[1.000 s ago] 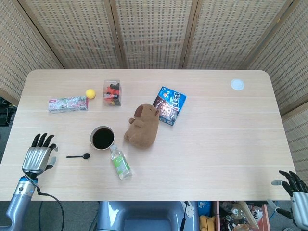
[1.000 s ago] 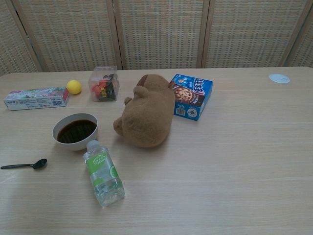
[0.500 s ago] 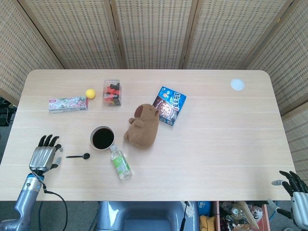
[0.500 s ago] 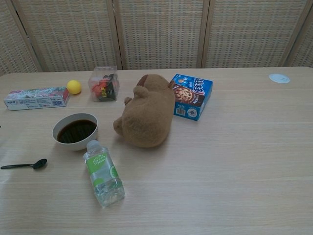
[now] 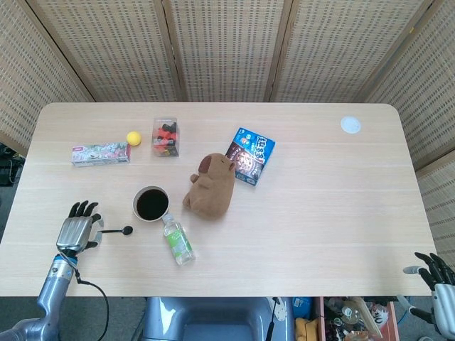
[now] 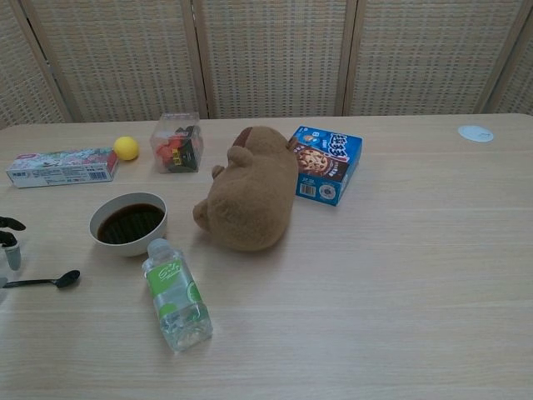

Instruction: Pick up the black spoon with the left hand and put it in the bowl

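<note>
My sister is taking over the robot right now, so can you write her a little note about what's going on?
Left hand: open, holding nothing, fingers apart, at the handle end of the black spoon; whether it touches the handle is unclear.
Right hand: off the table's near right corner, holding nothing, fingers apart.
Black spoon lies flat on the table, left of the bowl, apart from it. The bowl looks dark inside.
A water bottle lies just right of the spoon.
Done: nothing picked up yet.
Left: grasp the spoon, lift it, put it in the bowl.
</note>
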### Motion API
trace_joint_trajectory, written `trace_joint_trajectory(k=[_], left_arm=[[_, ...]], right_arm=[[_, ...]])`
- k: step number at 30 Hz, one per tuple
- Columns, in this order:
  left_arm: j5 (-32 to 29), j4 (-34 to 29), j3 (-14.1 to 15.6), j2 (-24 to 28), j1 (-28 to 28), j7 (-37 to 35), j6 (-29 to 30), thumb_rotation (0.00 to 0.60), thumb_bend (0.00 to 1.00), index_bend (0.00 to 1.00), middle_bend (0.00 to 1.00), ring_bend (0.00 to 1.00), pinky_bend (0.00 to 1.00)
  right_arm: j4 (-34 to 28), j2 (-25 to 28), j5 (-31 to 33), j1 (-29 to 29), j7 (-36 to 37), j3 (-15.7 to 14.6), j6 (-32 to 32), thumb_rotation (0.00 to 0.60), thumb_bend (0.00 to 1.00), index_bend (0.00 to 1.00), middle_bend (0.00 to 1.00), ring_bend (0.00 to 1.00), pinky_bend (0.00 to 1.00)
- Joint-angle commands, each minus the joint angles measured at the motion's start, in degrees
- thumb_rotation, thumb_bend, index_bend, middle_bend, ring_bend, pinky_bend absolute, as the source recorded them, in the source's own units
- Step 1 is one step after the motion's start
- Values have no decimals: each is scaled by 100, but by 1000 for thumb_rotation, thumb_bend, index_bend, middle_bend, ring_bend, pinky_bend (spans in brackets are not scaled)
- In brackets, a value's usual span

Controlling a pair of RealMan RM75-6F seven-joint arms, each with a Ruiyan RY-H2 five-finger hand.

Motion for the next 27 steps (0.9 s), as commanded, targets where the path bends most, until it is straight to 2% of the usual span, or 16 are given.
trace_joint_trajectory(k=[1, 27], left_arm=[[-1, 31, -8, -27, 9, -35, -23, 600, 418, 469, 120, 0, 0], [-115, 256, -122, -240, 15, -11, -206, 600, 417, 501, 120, 0, 0]], right_arm=[[8, -1, 7, -5, 4, -1, -1, 600, 299, 429, 267, 130, 217], [77, -13, 81, -50, 62, 14, -16, 600, 299, 429, 267, 130, 217]])
